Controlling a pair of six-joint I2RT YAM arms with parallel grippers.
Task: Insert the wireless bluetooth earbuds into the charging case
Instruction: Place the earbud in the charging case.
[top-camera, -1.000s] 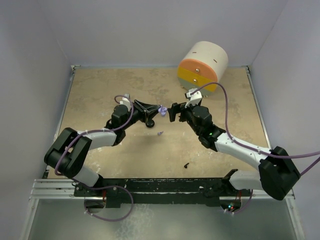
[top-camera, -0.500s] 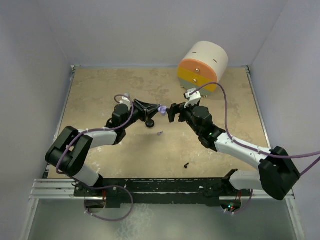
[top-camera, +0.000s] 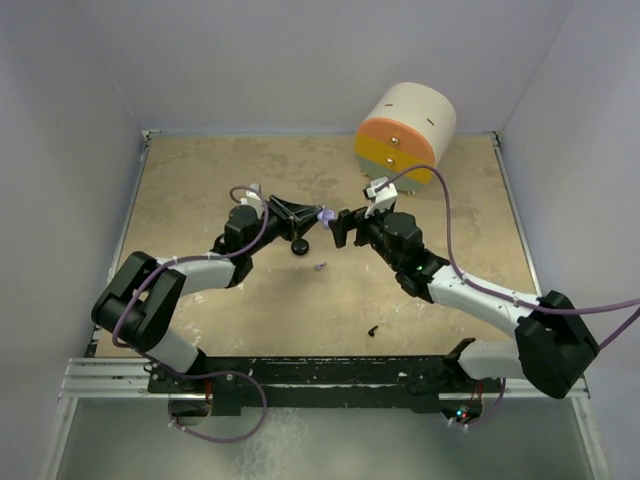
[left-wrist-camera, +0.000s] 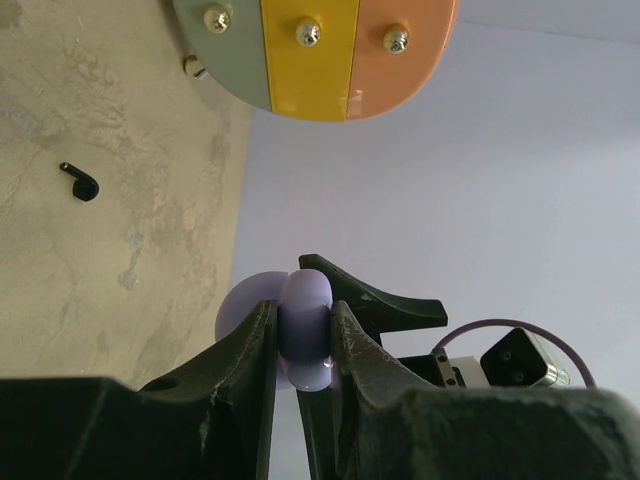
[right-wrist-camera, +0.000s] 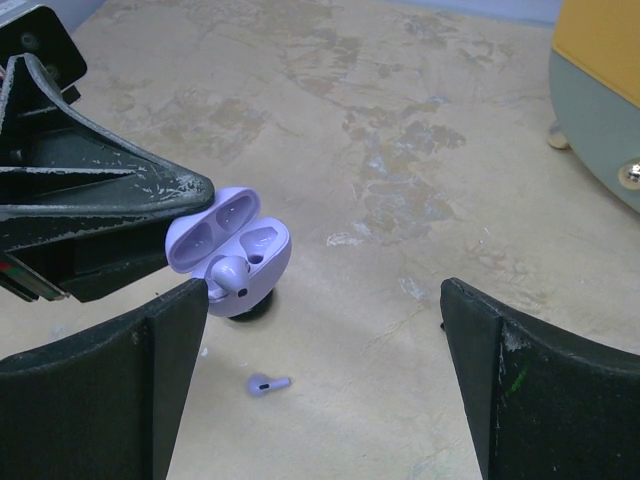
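Observation:
My left gripper (top-camera: 320, 215) is shut on the open pale lilac charging case (top-camera: 326, 216) and holds it above the table. In the left wrist view the case (left-wrist-camera: 305, 325) sits pinched between both fingers. In the right wrist view the case (right-wrist-camera: 235, 240) has its lid up, and one lilac earbud (right-wrist-camera: 228, 270) sits in it. A second lilac earbud (right-wrist-camera: 268, 383) lies loose on the table below; it also shows in the top view (top-camera: 320, 266). A small black earbud (top-camera: 372, 329) lies nearer the front. My right gripper (top-camera: 341, 226) is open and empty, facing the case (right-wrist-camera: 322, 292).
A black puck (top-camera: 298, 247) lies on the table under the held case. A large cylinder with an orange, yellow and grey-green face (top-camera: 400, 135) lies at the back right. Grey walls enclose the tan table (top-camera: 200, 190).
The right gripper has drifted slightly towards the case, and the case has stayed almost still in the left one. The loose earbuds have not moved.

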